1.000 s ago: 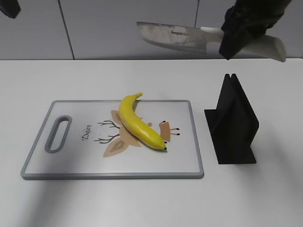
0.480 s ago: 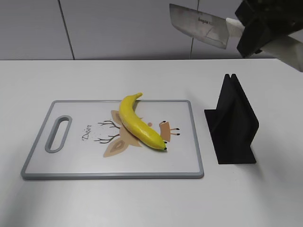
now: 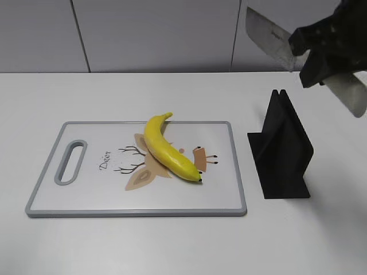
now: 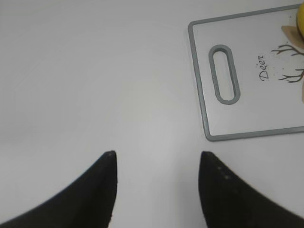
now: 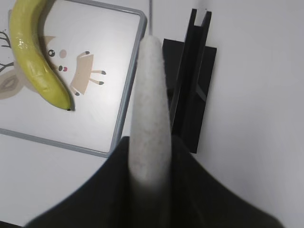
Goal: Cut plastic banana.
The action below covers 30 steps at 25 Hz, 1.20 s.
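A: What is lying on the white table [image 3: 172, 246], from the biggest thing to the smallest?

B: The cutting board [image 3: 51, 189] with the grey rim is lying in the middle. To the right of it, the black knife stand [image 3: 282, 149] is standing upright, just beside the board but apart from it.

A: And where is the plastic banana [image 3: 166, 150]?

B: It is lying diagonally on the board, over the deer drawing, with the stem pointing far and the black tip pointing near and right. It is whole.

A: What are the arms doing?

B: The right gripper [image 3: 324, 48] is holding the knife [image 3: 269, 37] by its pale handle, high above the stand, with the blade pointing left. The left gripper [image 4: 156, 187] is hanging over bare table, left of the board, with its jaws wide apart and holding nothing.
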### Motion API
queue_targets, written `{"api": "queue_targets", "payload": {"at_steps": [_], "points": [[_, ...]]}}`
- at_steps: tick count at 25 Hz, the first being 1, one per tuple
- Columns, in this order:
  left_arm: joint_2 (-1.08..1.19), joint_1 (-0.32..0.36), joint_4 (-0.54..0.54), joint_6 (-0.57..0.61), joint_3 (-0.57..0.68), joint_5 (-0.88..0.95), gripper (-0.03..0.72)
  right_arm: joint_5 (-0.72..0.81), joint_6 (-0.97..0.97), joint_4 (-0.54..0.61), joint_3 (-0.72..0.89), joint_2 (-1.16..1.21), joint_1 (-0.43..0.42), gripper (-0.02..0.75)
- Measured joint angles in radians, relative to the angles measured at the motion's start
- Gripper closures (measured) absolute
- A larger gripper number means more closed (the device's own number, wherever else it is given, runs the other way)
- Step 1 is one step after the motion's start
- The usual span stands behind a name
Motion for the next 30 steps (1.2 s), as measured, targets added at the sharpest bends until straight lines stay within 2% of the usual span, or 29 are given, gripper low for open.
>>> {"api": "queue_targets", "payload": {"at_steps": [6,15,20,27,30], "points": [[-0.205,0.0,0.0,-0.008,0.212,-0.06,0.153,-0.091,0.103,-0.036,0.136,-0.043,0.0,0.563],[-0.509,0.0,-0.006,-0.014,0.424,-0.074,0.153,-0.152,0.146,-0.066,0.216,-0.066,0.0,0.563],[-0.656,0.0,-0.006,-0.036,0.48,-0.068,0.153,-0.169,0.2,-0.101,0.217,-0.066,0.0,0.564],[-0.845,0.0,-0.013,-0.042,0.481,-0.068,0.156,-0.172,0.225,-0.103,0.218,-0.066,0.0,0.564],[-0.858,0.0,-0.014,-0.042,0.481,-0.064,0.156,-0.18,0.235,-0.103,0.228,-0.066,0.001,0.563]]}}
